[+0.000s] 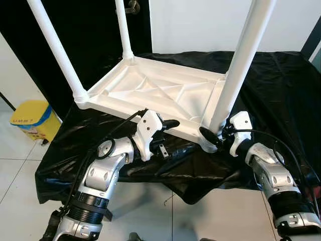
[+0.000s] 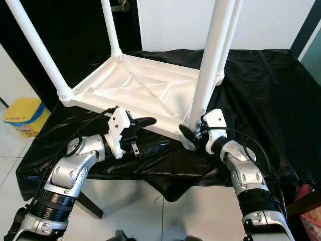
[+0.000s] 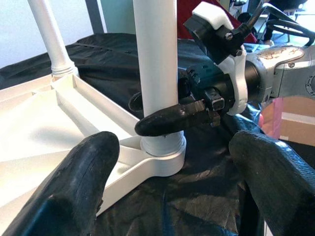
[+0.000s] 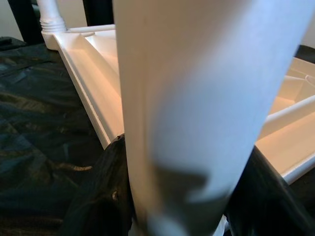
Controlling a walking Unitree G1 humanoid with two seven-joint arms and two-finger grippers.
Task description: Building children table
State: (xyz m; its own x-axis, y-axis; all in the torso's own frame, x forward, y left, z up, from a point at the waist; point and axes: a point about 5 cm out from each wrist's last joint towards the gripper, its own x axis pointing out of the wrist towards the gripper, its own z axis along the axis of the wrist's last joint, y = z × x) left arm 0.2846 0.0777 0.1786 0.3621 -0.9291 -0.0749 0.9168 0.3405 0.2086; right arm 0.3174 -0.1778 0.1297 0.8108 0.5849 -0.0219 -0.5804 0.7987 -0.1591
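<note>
On the black cloth [image 1: 281, 90], the right pincer [image 1: 213, 134] clamps the table leg [image 1: 235, 75]; left pincer [image 1: 168, 135] spread apart.

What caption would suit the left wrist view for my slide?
Right hand clamps the near table leg at its socket on the upturned white tabletop, left hand's fingers open in the foreground.

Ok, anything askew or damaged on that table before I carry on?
Nothing looks damaged. The white tabletop lies upside down on the black cloth, its legs standing up. The right gripper clasps the near leg at its socket; the left gripper hangs open at the near edge.
</note>
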